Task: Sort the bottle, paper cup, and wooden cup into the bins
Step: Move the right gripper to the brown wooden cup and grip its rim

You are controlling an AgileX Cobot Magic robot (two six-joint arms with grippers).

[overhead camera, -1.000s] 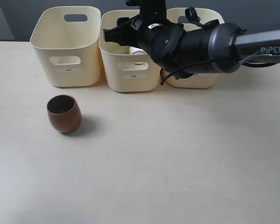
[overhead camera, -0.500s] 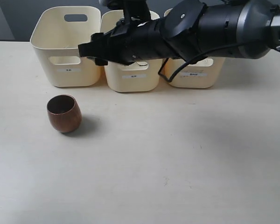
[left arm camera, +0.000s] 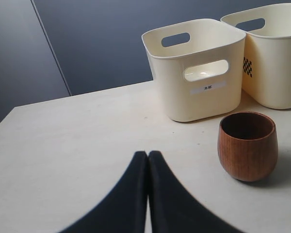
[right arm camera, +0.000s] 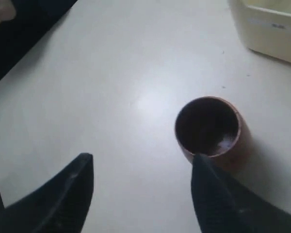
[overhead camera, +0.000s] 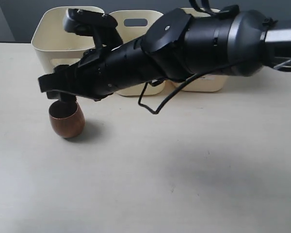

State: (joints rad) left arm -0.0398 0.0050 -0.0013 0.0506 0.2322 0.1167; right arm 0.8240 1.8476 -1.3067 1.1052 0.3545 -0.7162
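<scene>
The reddish-brown wooden cup (overhead camera: 67, 119) stands upright on the table in front of the left bin (overhead camera: 47, 42). My right gripper (overhead camera: 58, 94) reaches across from the right and hovers just above the cup, apart from it. In the right wrist view that gripper (right arm camera: 140, 164) is open, with the cup (right arm camera: 208, 127) beside one fingertip (right arm camera: 200, 167) and nothing between the fingers. My left gripper (left arm camera: 148, 155) is shut on nothing, high over the table, with the cup (left arm camera: 247, 145) off to one side. The bottle and the paper cup are hidden or out of view.
Three cream bins line the back of the table: the left one, the middle bin (overhead camera: 136, 19) and the right bin (overhead camera: 203, 83), mostly behind the black right arm (overhead camera: 194, 43). The left wrist view shows two of them (left arm camera: 194, 68) (left arm camera: 276, 58).
The right arm has swung left from over the middle bin to just above the wooden cup. The cup has not moved.
</scene>
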